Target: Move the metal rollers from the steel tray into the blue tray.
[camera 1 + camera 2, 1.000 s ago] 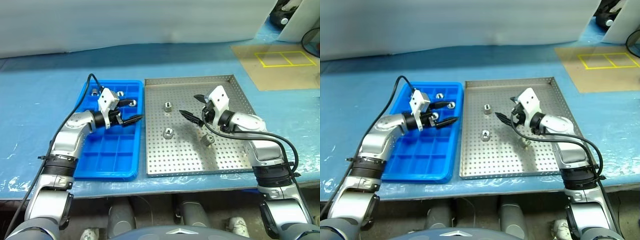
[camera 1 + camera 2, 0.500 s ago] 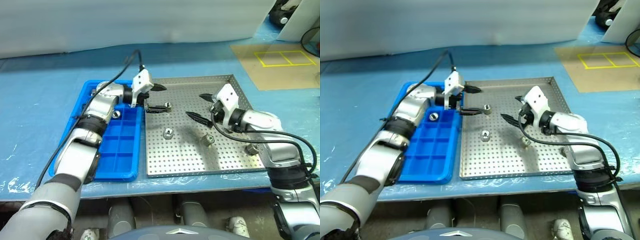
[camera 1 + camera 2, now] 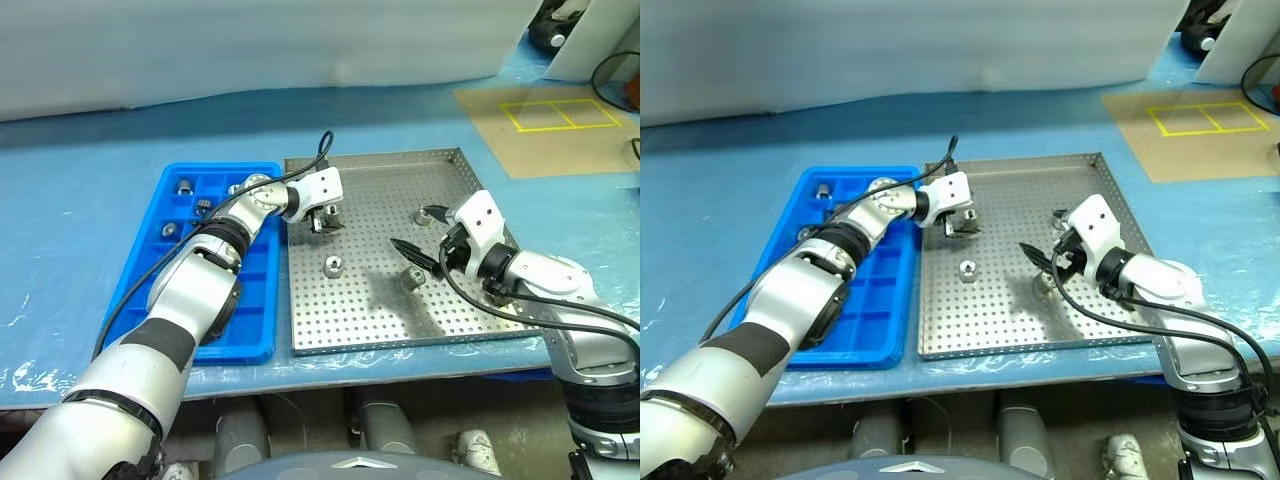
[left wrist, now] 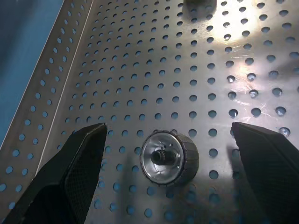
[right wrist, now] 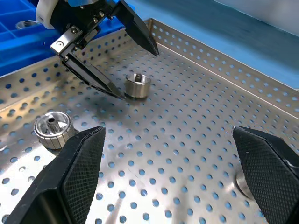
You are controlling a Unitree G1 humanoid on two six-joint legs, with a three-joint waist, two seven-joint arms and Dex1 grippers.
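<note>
Since a second ago, the left gripper point(image 3: 322, 213) has swung off the blue tray point(image 3: 150, 300) and over the steel tray point(image 3: 380, 320), and the right gripper point(image 3: 420, 228) has drawn back toward the steel tray's right side.

Now the left gripper's two black fingers stand wide apart, holding nothing. A roller point(image 4: 169, 157) lies between them on the perforated floor, near the steel tray's back left corner. In the left wrist view this roller stands upright, its axis vertical and its open end turned toward the camera.

The right gripper's fingers are also spread wide and empty, poised above the steel tray's right half. In the right wrist view the left gripper's fingers point(image 5: 136, 29) straddle the same roller, here a plain ring with its hole facing up. A second roller point(image 5: 53, 128) with a ribbed rim stands upright, its hole pointing up. A third roller point(image 5: 244, 181) peeks out just beside the right finger.

The head views show what the wrist views cannot. The second roller lies left of centre in the steel tray, well apart from a tilted roller point(image 3: 413, 278) near the right gripper. Several rollers point(image 3: 185, 185) already sit in the blue tray's far compartments. The blue tray lies just beside the steel tray's left edge on a blue table point(image 3: 70, 200).
</note>
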